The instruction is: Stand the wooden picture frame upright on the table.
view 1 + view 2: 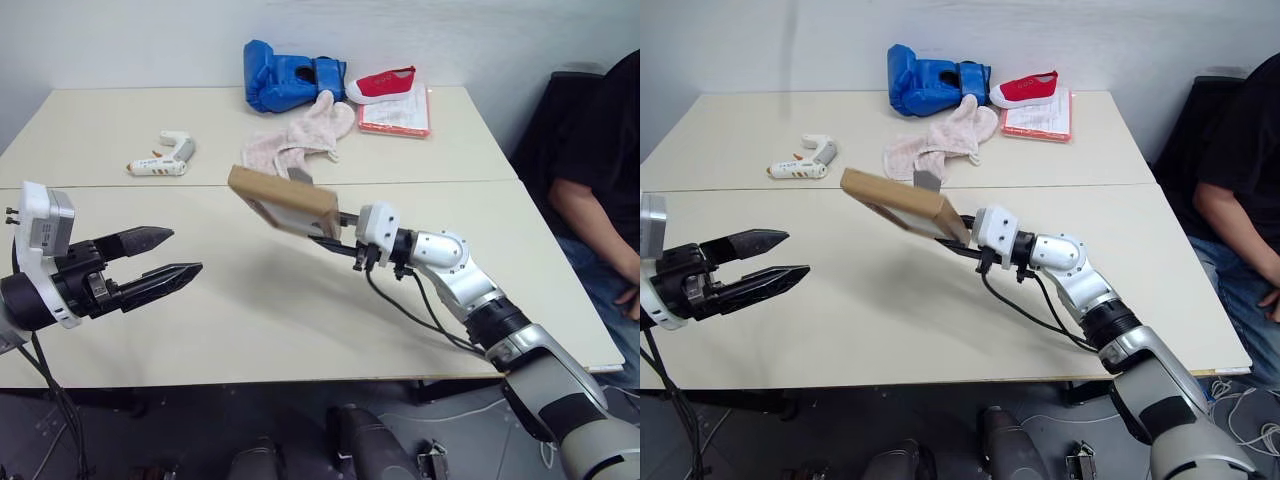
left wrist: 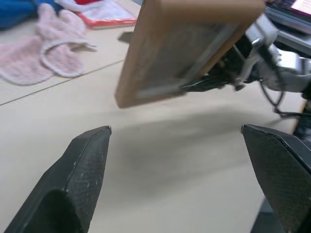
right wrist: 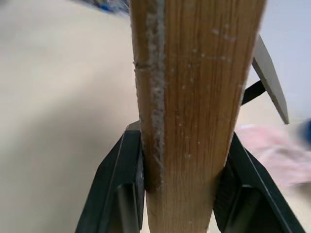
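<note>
From the head camera we read no writing anywhere. Our right gripper [image 1: 335, 232] pinches the wooden picture frame [image 1: 283, 201], a light-wood rectangle, tilted in the air above the smooth cream table [image 1: 250, 310]. Our left gripper [image 1: 165, 257] hangs spread wide and empty. Farther back lie a padded blue boxing glove [image 1: 290, 76], a red shoe [image 1: 382, 83], a fluffy pink cloth [image 1: 300, 140], a white glue gun [image 1: 162, 158] and a pink-edged booklet [image 1: 396, 117].

The left wrist camera shows our black textured fingers [image 2: 82, 179] far apart, the frame beyond them.

The right wrist camera shows both fingers [image 3: 119, 189] clamped on the frame's grained edge.
</note>
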Robot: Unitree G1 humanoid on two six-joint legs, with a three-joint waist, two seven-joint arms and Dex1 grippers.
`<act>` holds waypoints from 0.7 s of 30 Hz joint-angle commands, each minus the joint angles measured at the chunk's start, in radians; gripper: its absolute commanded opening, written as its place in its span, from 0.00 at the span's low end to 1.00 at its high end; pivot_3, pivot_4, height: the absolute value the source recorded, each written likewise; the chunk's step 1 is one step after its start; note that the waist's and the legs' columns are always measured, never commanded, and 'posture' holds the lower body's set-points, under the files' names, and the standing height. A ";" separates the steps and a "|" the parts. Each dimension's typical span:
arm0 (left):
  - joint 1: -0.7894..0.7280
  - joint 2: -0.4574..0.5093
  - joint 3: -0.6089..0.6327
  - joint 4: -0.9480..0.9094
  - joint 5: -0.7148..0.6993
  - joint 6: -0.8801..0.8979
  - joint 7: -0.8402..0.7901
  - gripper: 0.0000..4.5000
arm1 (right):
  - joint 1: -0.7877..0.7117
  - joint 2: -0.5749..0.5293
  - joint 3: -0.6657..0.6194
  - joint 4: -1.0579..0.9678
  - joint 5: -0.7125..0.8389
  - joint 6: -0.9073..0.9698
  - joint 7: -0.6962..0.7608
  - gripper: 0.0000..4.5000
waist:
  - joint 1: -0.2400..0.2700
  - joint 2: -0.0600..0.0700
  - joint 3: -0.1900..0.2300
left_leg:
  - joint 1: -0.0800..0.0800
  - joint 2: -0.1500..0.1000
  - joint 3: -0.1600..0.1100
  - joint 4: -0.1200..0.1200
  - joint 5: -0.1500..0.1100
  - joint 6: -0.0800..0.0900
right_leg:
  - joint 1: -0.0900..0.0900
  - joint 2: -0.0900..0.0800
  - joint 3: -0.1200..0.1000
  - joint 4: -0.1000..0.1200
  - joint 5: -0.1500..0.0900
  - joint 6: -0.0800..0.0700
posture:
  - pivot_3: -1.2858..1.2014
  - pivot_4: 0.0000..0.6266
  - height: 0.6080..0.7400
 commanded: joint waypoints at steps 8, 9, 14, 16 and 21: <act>0.075 0.015 -0.026 -0.050 -0.046 -0.120 0.013 1.00 | 0.022 0.120 -0.132 -0.002 0.052 0.523 0.035 0.28 | 0.002 -0.001 0.000 | -0.006 -0.001 0.001 -0.001 0.000 0.000 | -0.006 -0.001 0.000 -0.002 0.000 0.000 | 0.52 0.24 1.00; 0.072 0.019 -0.032 -0.045 -0.055 -0.122 0.015 1.00 | 0.031 0.126 -0.128 0.000 0.029 0.514 0.049 0.28 | 0.002 -0.001 0.000 | -0.006 -0.001 0.001 -0.001 0.000 0.000 | -0.006 -0.001 0.000 -0.002 0.000 0.000 | 0.52 0.24 1.00; 0.058 0.047 -0.052 -0.022 -0.070 -0.145 0.021 1.00 | 0.074 0.133 -0.131 -0.010 -0.061 0.478 0.102 0.48 | 0.000 -0.001 0.000 | -0.005 -0.001 0.002 -0.001 0.000 -0.001 | -0.006 0.000 0.001 -0.002 0.000 0.000 | 0.52 0.24 1.00; 0.054 0.066 -0.056 -0.011 -0.069 -0.156 0.014 1.00 | 0.096 0.111 -0.140 -0.053 -0.084 0.478 0.128 0.63 | 0.000 -0.001 0.000 | -0.005 -0.001 0.002 -0.001 0.000 -0.001 | -0.006 0.000 0.001 -0.002 0.000 0.000 | 0.52 0.24 1.00; 0.052 0.099 -0.063 0.026 -0.068 -0.185 -0.009 1.00 | 0.130 0.009 -0.204 -0.229 -0.073 0.568 0.167 0.98 | 0.000 0.000 0.000 | -0.006 -0.001 0.002 -0.001 0.000 0.000 | -0.006 -0.001 0.001 -0.002 0.000 0.000 | 0.52 0.24 1.00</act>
